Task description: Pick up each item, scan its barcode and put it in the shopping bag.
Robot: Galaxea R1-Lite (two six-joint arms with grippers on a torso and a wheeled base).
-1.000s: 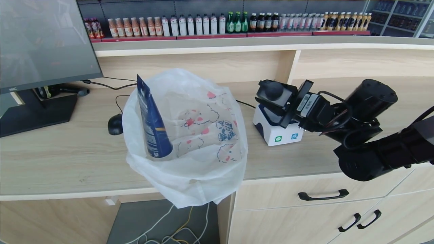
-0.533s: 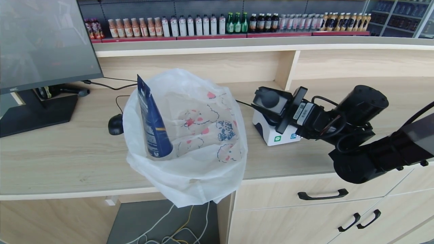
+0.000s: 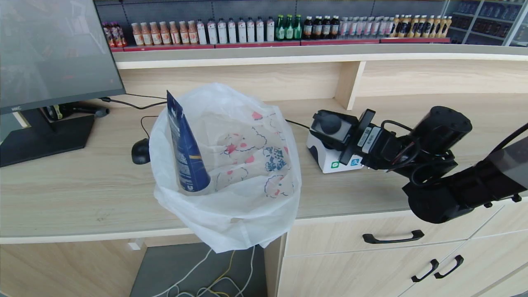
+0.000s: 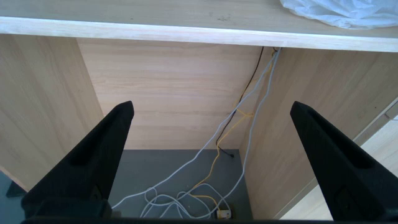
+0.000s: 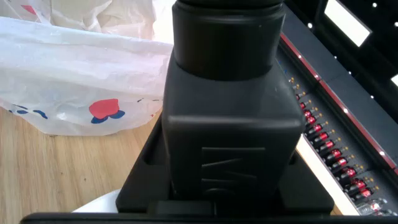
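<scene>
Right now your right claw (image 3: 353,135) sits at centre right of the head view. It looks clamped on the black box-shaped plastic bottle (image 3: 331,123), which is held in the air over the white box scanner (image 3: 330,164) on the pale wooden tabletop (image 3: 82,194). Judge the bottle as hard, smooth-shelled and rigid: it will not give under the fingers, but it may twist or slide. Take it across the flat sides of the body, below the rounded top. It is held up by the claw, not by the scanner. A thin black cable (image 3: 298,125) runs off from the scanner toward the upper left.

At frame centre, the thin white see-through plastic shopping bag (image 3: 247,206) sags over the tabletop's front edge. Treat it as light and limp, since a nudge would likely shift or collapse its mouth.

A dark blue flat tube (image 3: 185,152) stands upright inside its left half, leaning on the wall. It is likely light and soft-sided, and stiffest at the crimped end.

Your left claw (image 4: 212,106) has its fingers spread wide with nothing between them. It faces the recess under the tabletop, where loose white and yellow wires (image 4: 205,186) lie.
</scene>
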